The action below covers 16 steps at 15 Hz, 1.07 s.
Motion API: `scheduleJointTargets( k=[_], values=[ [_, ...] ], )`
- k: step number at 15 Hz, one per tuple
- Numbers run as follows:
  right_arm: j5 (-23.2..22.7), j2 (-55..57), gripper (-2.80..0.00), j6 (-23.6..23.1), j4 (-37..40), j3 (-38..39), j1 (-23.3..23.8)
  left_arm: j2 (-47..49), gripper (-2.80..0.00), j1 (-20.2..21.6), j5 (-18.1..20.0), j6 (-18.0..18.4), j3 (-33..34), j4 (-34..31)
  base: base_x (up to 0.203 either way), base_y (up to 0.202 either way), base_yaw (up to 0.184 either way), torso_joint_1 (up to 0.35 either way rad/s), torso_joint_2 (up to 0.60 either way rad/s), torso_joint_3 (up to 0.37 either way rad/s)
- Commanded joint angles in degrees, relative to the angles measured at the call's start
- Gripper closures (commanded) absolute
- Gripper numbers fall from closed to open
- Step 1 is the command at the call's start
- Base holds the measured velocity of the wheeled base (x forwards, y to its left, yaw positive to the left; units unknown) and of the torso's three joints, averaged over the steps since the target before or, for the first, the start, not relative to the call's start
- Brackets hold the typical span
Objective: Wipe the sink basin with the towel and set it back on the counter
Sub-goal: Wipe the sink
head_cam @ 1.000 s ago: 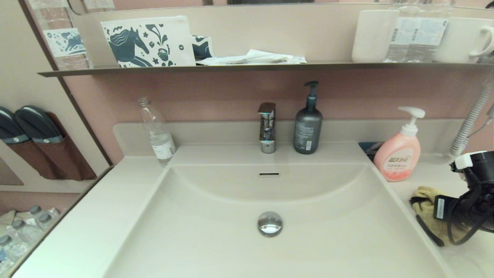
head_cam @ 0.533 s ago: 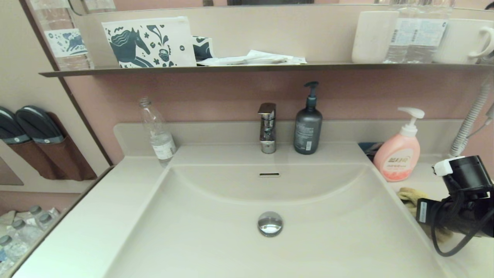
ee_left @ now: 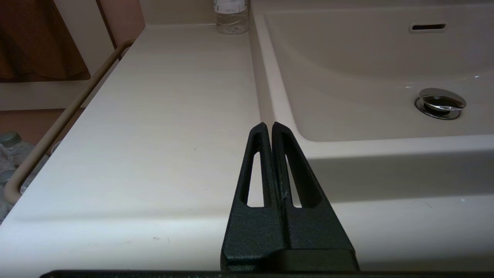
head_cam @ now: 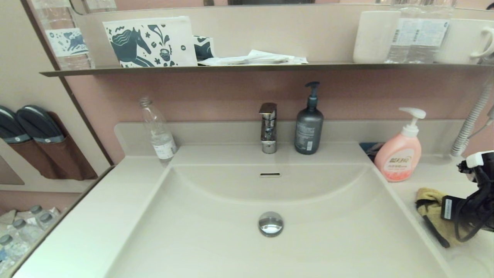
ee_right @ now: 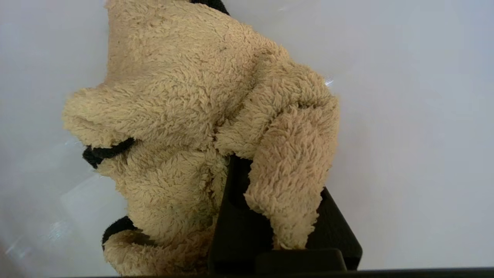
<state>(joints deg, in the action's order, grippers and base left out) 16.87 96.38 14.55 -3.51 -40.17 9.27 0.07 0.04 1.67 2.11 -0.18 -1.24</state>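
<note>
The mustard-yellow towel (head_cam: 428,204) with black edging lies bunched on the counter (head_cam: 444,177) right of the sink basin (head_cam: 216,231), in front of the pink soap bottle. My right arm's wrist (head_cam: 476,204) hangs over its right part and hides it there. In the right wrist view my right gripper (ee_right: 266,170) is shut on a fold of the towel (ee_right: 185,96). The basin holds only its chrome drain plug (head_cam: 270,223) and overflow slot (head_cam: 269,174). My left gripper (ee_left: 268,124) is shut and empty at the counter's (ee_left: 154,116) front left edge, outside the head view.
A pink soap bottle (head_cam: 399,158) stands behind the towel. The faucet (head_cam: 268,127) and a grey pump bottle (head_cam: 308,129) stand behind the basin, a clear plastic bottle (head_cam: 159,133) at the back left. A white coiled hose (head_cam: 471,123) hangs at far right. A dark shelf (head_cam: 247,68) runs above.
My right arm swung left toward the basin, then back to the right. The towel shifted with it and now lies slightly further right. The left arm has not moved.
</note>
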Motion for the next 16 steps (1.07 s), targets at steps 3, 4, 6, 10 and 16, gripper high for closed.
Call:
scheduleJointTargets(
  k=[3,4,6,10,16],
  values=[
    [-0.67,0.73,0.00,-0.42,-0.36,-2.74,3.68,0.01,0.00,0.05,0.00,0.00,0.01,0.01,0.000,0.000,0.000,0.000,0.00,0.000],
    [-0.69,1.39,0.00,-0.70,-0.35,-3.81,4.62,0.01,0.00,0.05,0.00,0.00,0.01,0.01,0.000,0.000,0.000,0.000,0.00,0.000],
    [-0.74,2.47,0.00,-0.76,-0.11,-5.89,6.18,0.01,0.00,0.05,0.00,0.00,0.01,0.01,0.000,0.000,0.000,0.000,0.00,0.000],
    [-0.64,3.45,0.00,-0.83,2.40,-11.60,9.19,0.01,0.00,0.05,0.00,0.00,0.01,0.01,0.000,0.000,0.000,0.000,0.00,0.000],
    [-2.19,1.08,0.00,-0.48,7.19,-17.31,9.46,0.01,0.00,0.05,0.00,0.00,0.01,0.01,0.000,0.000,0.000,0.000,0.00,0.000]
  ],
)
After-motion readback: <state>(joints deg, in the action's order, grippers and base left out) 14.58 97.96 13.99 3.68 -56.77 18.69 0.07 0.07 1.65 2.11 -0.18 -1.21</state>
